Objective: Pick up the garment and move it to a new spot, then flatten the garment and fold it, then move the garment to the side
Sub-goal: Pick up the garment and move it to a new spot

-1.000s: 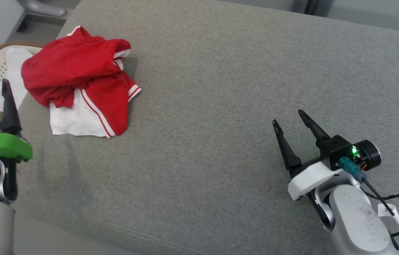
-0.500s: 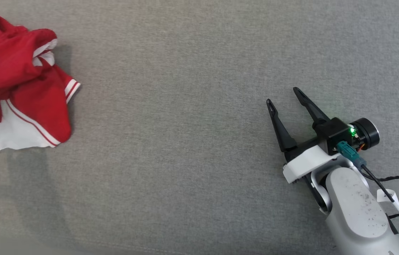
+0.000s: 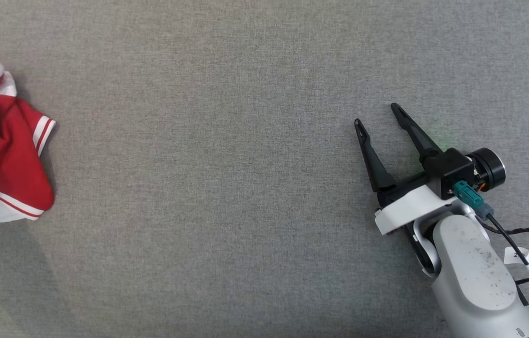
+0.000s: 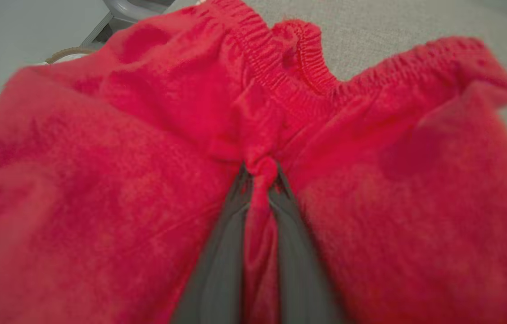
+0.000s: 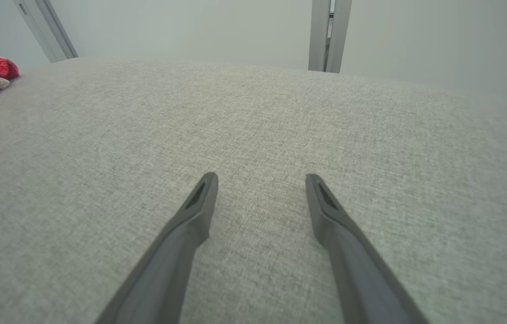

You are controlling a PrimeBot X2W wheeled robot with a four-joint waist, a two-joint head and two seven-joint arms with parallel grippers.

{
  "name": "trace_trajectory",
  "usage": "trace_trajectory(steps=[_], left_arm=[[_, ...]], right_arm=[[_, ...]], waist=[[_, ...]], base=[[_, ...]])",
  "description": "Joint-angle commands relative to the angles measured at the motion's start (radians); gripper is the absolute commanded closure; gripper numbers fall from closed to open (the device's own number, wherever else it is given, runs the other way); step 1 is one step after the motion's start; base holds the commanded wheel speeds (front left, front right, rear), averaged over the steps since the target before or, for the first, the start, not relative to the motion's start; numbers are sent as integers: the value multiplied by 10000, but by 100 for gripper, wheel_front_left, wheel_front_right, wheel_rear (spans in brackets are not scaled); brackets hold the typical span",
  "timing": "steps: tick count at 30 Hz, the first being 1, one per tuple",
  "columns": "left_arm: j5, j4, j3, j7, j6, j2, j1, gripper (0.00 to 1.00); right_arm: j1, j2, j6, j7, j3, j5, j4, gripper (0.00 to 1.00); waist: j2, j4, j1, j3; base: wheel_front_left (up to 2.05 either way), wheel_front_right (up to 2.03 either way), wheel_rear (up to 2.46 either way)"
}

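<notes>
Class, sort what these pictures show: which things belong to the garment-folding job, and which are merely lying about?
Job: red-and-white garment; left pincer, shut on its red cloth; right pincer, open over the grey fabric surface.
Lying about: basket rim; metal posts beyond the surface.

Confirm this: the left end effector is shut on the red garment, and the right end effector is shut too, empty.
Wrong on the right end effector: the right wrist view shows it open, empty. The left end effector is shut on the red garment.
</notes>
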Motion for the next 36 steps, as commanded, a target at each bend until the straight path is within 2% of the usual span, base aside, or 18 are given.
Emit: trace_trajectory(steps=[1,4,11,15,18,26,32,36], left_arm=[[-125,84,-165,120,-29,-31,145,100],[-123,115,-356,-252,-28,86,-32,100],[450,-472,-930,-2379,-28,423,-761,100],[788,-1003,-999,-2739,-28,519,-1288,100],[1271,-1763,-540,-2767,-28,531,-1600,100],[2288,-3939,732,-2756,-30,-497,-891,100],[2532,-4862,635,-2747,-30,-1530,-179,100],[2603,-5193,210,-2747,-30,-2282,277,100]], right_arm=[[219,-115,-17,19,-59,61,191,0],[244,-102,-17,14,-49,136,220,0],[464,-94,-17,11,-43,383,289,0],[705,-93,-17,11,-64,574,315,0],[874,-89,-17,11,-57,702,263,0],[1311,-85,-15,10,33,1036,103,0],[1588,-85,-15,10,203,1274,-24,0],[1782,-83,-15,10,276,1341,-87,0]], waist=[[0,47,0,-156],[0,85,0,-355],[0,44,0,-1059],[0,-112,0,-1540],[0,-286,0,-1864],[0,-1105,0,-2505],[0,-2066,0,-2638],[0,-2731,0,-2645]], base=[[0,0,0],[0,0,0],[0,0,0],[0,0,0],[0,0,0],[0,0,0],[0,0,0],[0,0,0]])
